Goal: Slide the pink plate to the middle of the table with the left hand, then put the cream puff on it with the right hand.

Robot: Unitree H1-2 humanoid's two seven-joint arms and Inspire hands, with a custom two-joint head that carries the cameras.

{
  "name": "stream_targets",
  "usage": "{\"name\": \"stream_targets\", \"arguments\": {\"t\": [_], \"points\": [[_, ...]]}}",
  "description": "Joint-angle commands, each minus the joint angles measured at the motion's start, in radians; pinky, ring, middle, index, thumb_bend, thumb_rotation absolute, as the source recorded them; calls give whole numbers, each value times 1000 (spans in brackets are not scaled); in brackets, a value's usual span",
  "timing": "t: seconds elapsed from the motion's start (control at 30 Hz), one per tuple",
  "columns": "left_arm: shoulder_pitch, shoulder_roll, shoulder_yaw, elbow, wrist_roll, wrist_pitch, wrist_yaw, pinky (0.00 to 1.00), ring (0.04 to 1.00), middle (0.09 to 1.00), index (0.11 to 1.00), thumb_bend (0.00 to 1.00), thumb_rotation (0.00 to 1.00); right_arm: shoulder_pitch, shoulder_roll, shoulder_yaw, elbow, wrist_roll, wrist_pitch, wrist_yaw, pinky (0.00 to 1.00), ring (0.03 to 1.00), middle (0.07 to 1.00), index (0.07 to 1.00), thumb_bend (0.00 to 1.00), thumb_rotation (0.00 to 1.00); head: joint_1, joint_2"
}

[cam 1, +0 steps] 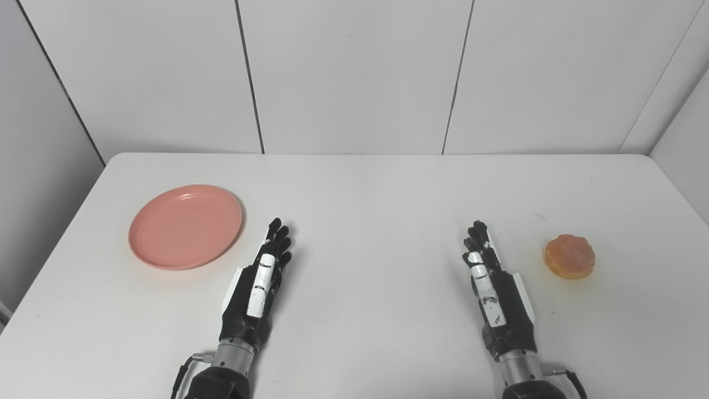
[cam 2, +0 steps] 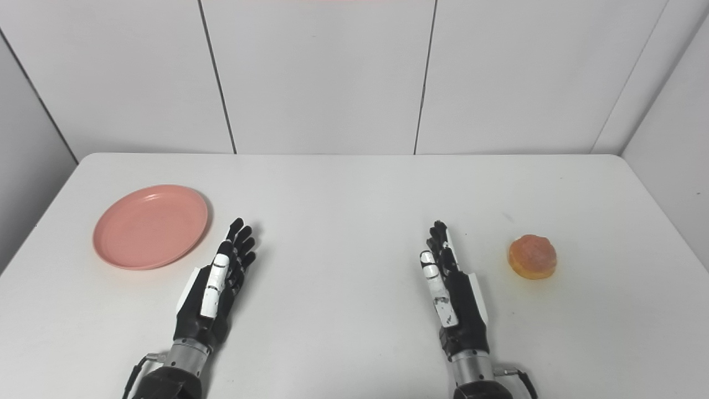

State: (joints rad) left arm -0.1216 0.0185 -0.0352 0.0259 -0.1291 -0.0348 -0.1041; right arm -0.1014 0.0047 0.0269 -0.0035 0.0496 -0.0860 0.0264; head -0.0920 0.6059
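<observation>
A round pink plate (cam 1: pixel 185 226) lies on the left part of the white table (cam 1: pixel 365 199), with nothing on it. An orange-brown cream puff (cam 1: pixel 569 256) sits on the right part of the table. My left hand (cam 1: pixel 263 277) rests just right of the plate's near edge, fingers stretched forward, open and holding nothing. My right hand (cam 1: pixel 490 277) lies a short way left of the cream puff, apart from it, also open with straight fingers. In the right eye view the plate (cam 2: pixel 150 226), the puff (cam 2: pixel 533 256) and both hands (cam 2: pixel 219 277) (cam 2: pixel 450 280) stand the same way.
White wall panels (cam 1: pixel 354 72) rise right behind the table's far edge. The table's left edge runs close beside the plate, and its right edge lies beyond the puff.
</observation>
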Motion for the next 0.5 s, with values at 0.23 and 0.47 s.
{"name": "stream_targets", "arguments": {"t": [0.23, 0.47], "points": [[16, -14, -22, 54, 30, -44, -5, 1000, 1000, 1000, 1000, 574, 1000, 25, -27, -13, 42, 28, -13, 28, 1000, 1000, 1000, 1000, 656, 858, 162, -64], [22, -80, -30, 107, 68, -85, 39, 1000, 1000, 1000, 1000, 530, 1000, 18, -63, -54, 145, 84, -106, 68, 1000, 1000, 1000, 1000, 550, 871, 315, -152]]}}
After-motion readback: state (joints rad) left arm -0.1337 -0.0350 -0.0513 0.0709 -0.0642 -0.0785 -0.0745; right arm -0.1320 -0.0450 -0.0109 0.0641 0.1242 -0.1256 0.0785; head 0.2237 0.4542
